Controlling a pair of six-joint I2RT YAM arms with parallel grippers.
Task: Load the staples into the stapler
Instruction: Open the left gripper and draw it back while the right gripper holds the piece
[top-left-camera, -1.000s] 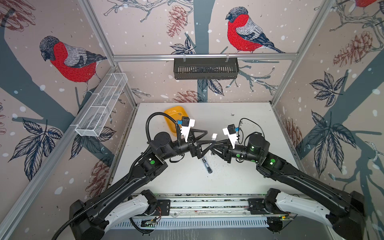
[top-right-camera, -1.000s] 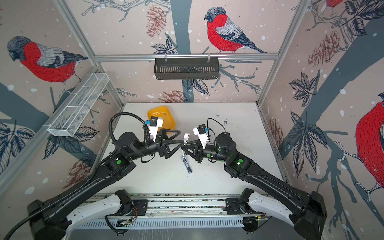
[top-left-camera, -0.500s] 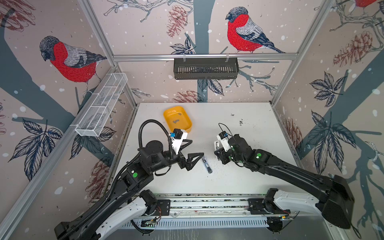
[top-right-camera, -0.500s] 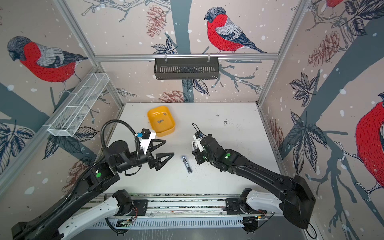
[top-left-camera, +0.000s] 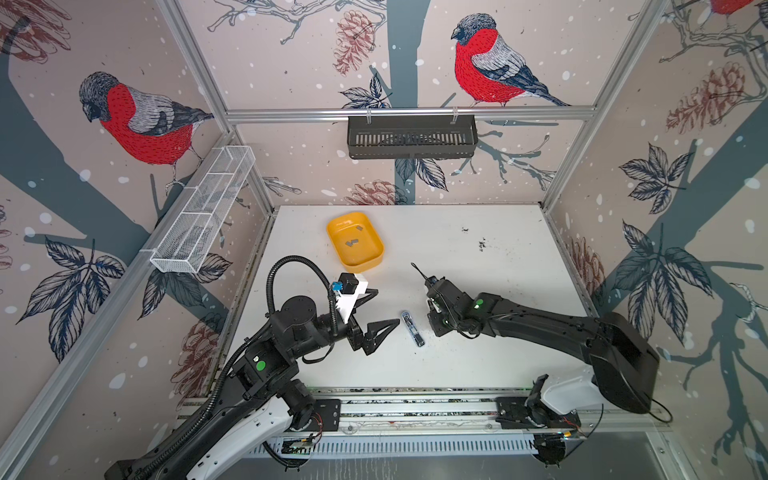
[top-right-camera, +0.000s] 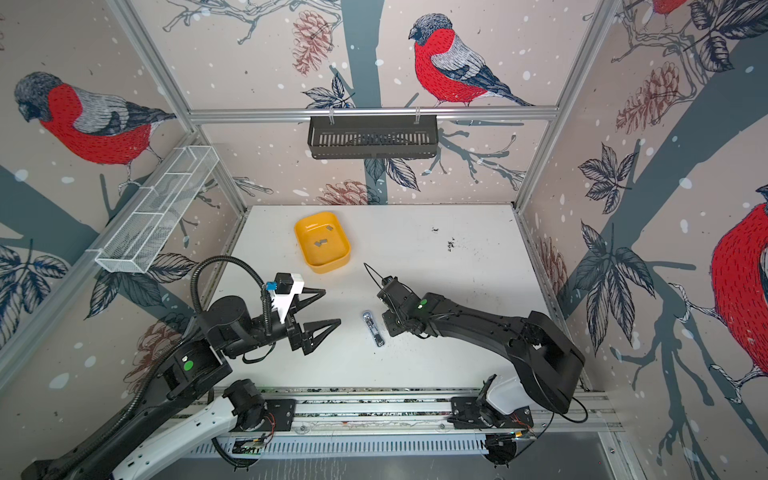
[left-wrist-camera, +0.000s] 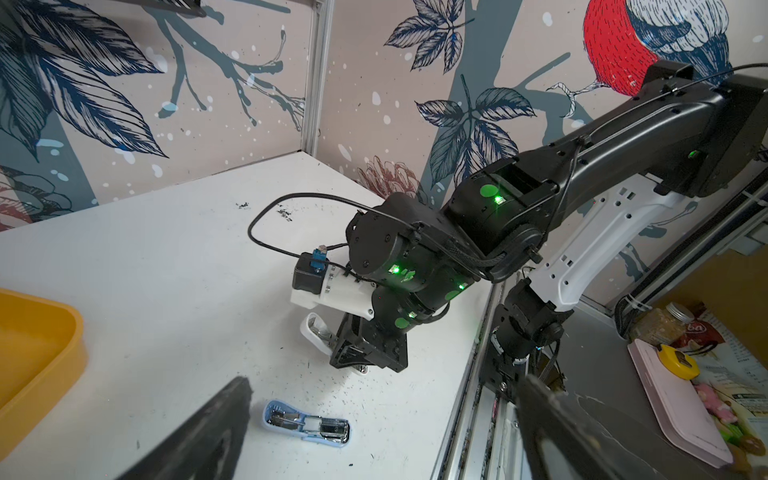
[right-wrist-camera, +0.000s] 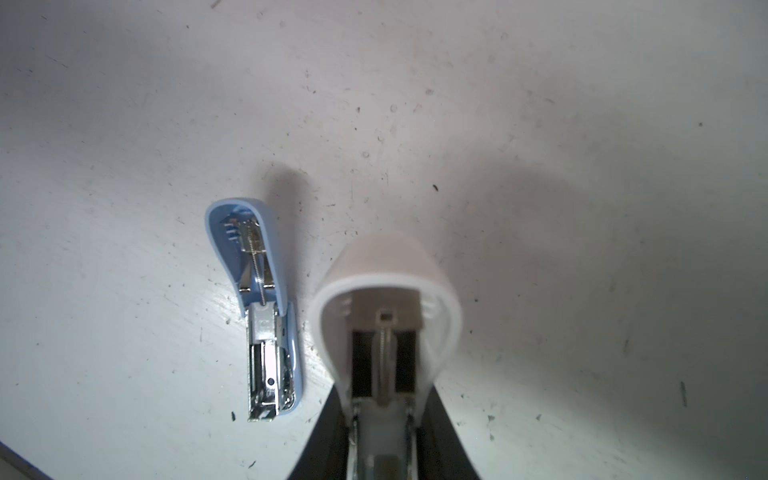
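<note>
Blue stapler (top-left-camera: 413, 329): opened flat on the desk (top-left-camera: 498, 270), between both pincers, nearer the front edge; metal channel showing.
White stapler (right-wrist-camera: 388, 316): opened, held by right pincer (right-wrist-camera: 380, 415), just beside the blue one.
Left pincer (top-left-camera: 387, 306): jaws wide apart.
Staples (top-left-camera: 352, 242): grey strips in yellow tray (top-left-camera: 361, 266), toward far-left corner, well apart from both pincers.
Room: open desk toward right edge.

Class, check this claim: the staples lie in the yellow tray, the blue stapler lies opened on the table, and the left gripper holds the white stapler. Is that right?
Not quite: the right gripper holds the white stapler, as the right wrist view shows; the left gripper stands open and empty. The rest holds.
</note>
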